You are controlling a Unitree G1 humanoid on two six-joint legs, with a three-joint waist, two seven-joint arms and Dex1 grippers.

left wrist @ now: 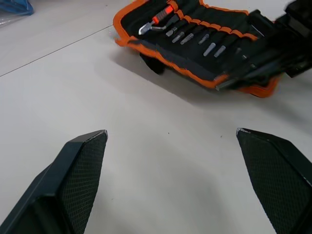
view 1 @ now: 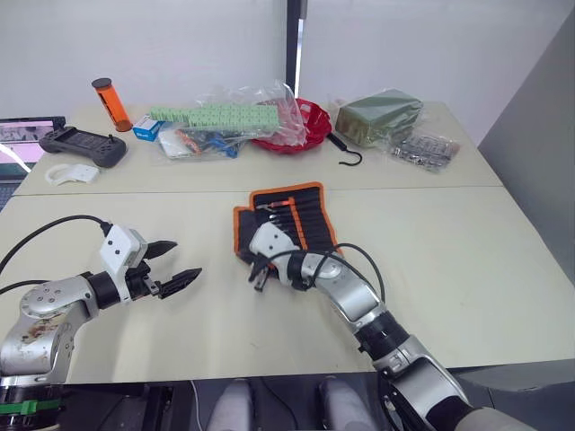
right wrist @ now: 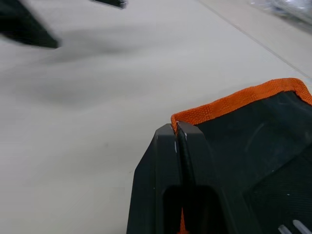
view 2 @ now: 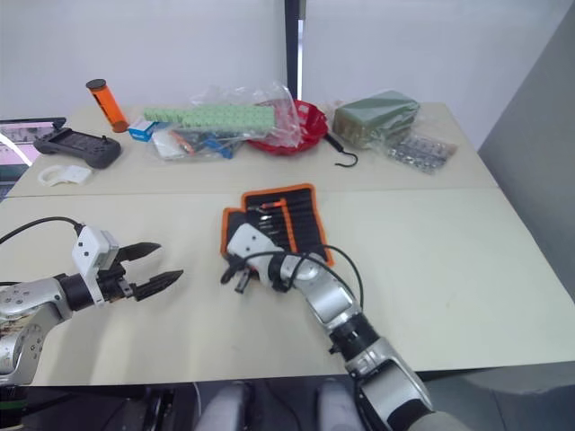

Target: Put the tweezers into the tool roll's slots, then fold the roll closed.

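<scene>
From the head views, the tool roll [view 1: 287, 220] lies open on the worktop [view 1: 449, 260], near its middle, with its near edge lifted and its orange edging showing on the other sides. The right tool [view 1: 259, 269] sits at the roll's near left corner, and the left tool [view 1: 172, 265] hangs well apart to the left with its two fingers spread and nothing between them. One roll is on the worktop. Loose tweezers cannot be made out beside it. At the far edge lie a dark green packet [view 1: 377, 117] and a black hook [view 1: 346, 153], neither of them part of the job.

In the left wrist view, the slots [left wrist: 204, 41] run across the roll's inner face, and roughly seven small metal ends stick up from them, plus one orange-handled piece; which of these are tweezers I cannot tell. The fabric looks soft and light, so it should bend easily and will likely drag if pulled by one corner.

In the right wrist view, the right tool's fingers are pressed together on the roll's orange-edged corner [right wrist: 229, 102], pinching the fabric. That hemmed corner seems the firmest place to grip for folding; the slim tweezers would probably be slippery and best pinched mid-length.
</scene>
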